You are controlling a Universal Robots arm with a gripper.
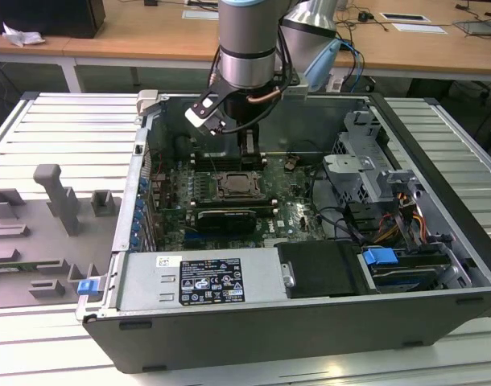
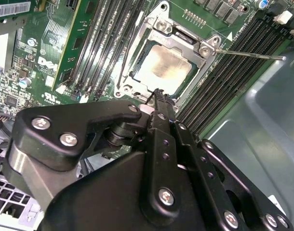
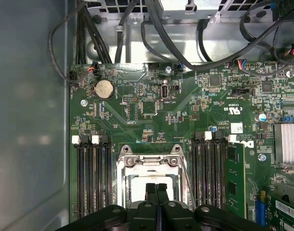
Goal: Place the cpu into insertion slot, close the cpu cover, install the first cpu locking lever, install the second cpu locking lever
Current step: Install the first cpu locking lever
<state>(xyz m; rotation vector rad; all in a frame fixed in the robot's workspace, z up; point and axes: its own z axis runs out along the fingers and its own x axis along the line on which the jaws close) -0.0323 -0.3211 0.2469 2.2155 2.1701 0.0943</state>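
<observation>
While the cpu [image 2: 164, 67] sits in the insertion slot [image 1: 237, 185] with the cpu cover [image 2: 159, 24] down over it, my pincer [image 3: 156, 187], tips pressed together on nothing, hangs right over the socket's edge, one thin locking lever [image 2: 248, 55] sticking out sideways nearby.

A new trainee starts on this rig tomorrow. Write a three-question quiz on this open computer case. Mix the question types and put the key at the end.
1. True or false: the cpu shows through the cut-out of the cpu cover.
2. The gripper, poised over the cpu, has its fingers: A) spread wide; B) shut together; C) clamped on a cable.
3. Fill in: on the green board, long black ____ run along both sides of the cpu.

Key: 1 true; 2 B; 3 memory slots.
</observation>
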